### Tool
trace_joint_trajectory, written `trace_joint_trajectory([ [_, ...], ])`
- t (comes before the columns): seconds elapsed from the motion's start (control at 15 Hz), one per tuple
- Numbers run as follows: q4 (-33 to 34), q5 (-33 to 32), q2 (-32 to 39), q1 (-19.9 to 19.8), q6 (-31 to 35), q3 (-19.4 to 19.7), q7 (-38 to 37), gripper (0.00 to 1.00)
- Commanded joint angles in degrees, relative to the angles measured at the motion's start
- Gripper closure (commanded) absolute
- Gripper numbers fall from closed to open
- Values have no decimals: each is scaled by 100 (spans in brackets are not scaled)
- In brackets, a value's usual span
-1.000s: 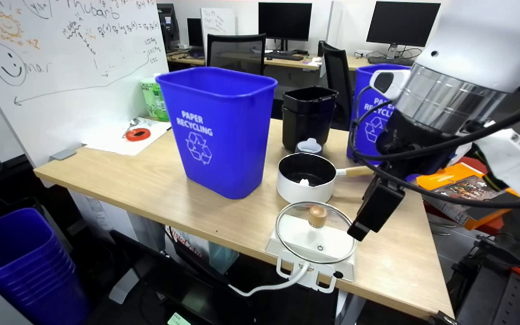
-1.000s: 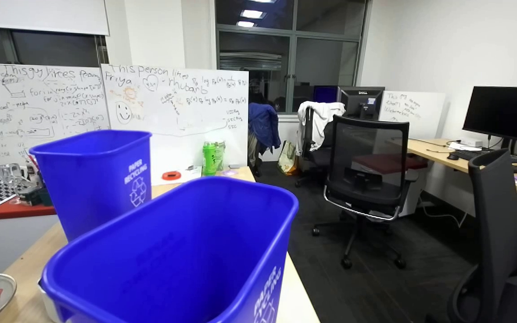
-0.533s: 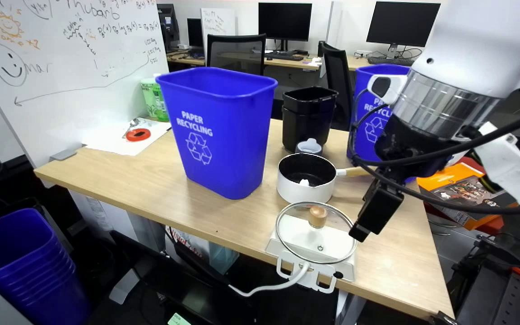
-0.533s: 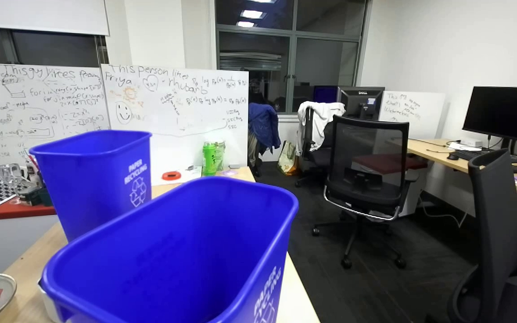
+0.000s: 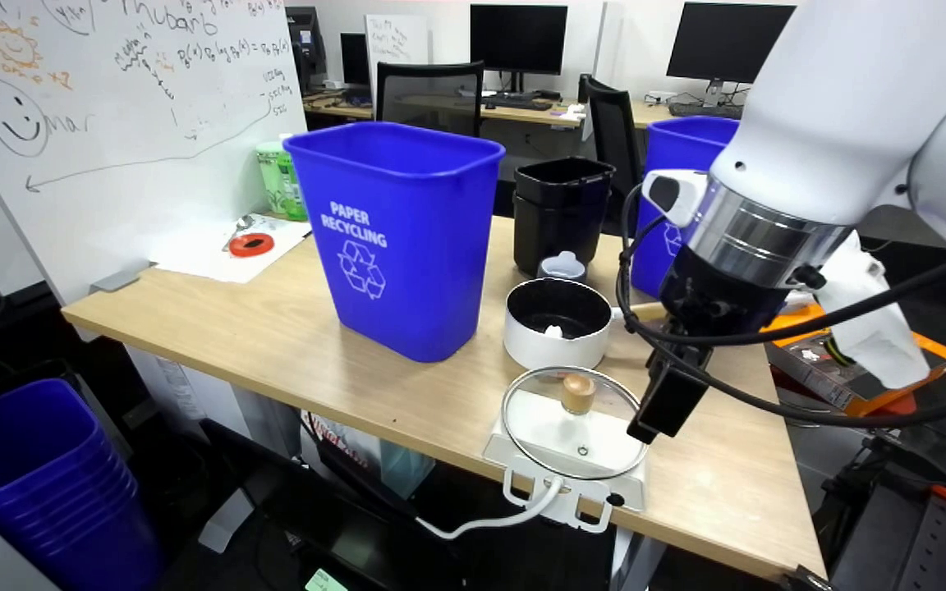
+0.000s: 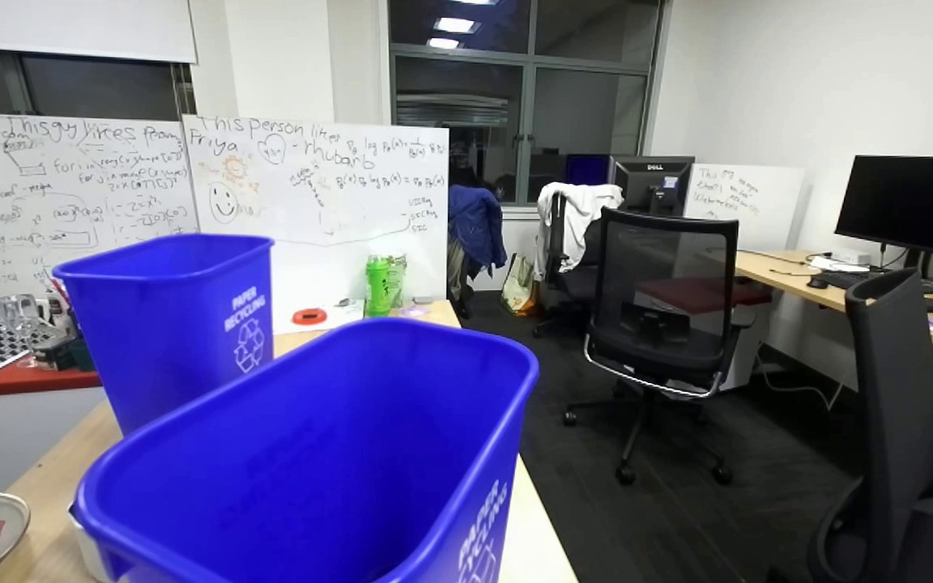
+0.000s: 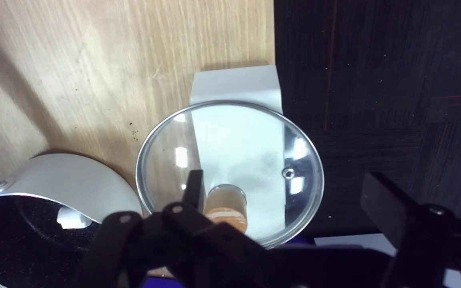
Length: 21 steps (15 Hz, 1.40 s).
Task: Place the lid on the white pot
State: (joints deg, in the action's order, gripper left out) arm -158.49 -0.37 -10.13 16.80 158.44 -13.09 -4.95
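The glass lid [image 5: 534, 431], metal-rimmed with a wooden knob [image 5: 578, 394], rests on a flat white box [image 5: 496, 447] at the table's edge. Part of the lid [image 6: 5, 526] also shows in an exterior view. Beside it stands the white pot [image 5: 551, 351], uncovered, its dark inside holding a small white piece; the arm partly covers its pale handle. My gripper [image 5: 654, 427] hovers over the lid's side away from the blue bin. In the wrist view the gripper [image 7: 284, 178] is open, nothing held; one finger [image 7: 193, 188] overlaps the lid [image 7: 234, 136] near the knob, the other lies beyond the rim.
A tall blue bin [image 5: 407, 254] stands beside the pot. Behind the pot are a grey-blue cup [image 5: 562, 268] and a black container [image 5: 559, 222], with another blue bin [image 5: 658, 246] near the arm. A white cable [image 5: 506, 521] hangs from the box over the table edge.
Over the last half second the arm has shifted left and slightly down in the exterior view, bringing the gripper closer to the lid. Lid and pot have stayed in place.
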Motion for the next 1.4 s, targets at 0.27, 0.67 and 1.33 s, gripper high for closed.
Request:
trace_joint_trajectory([
  [0.27, 406, -1031, 870, -363, 641, -22, -444, 0],
  [0.67, 627, -2065, 1263, -401, 942, 180, -990, 0],
  [1.33, 806, -3673, 1680, -211, 1441, 825, -2212, 0],
])
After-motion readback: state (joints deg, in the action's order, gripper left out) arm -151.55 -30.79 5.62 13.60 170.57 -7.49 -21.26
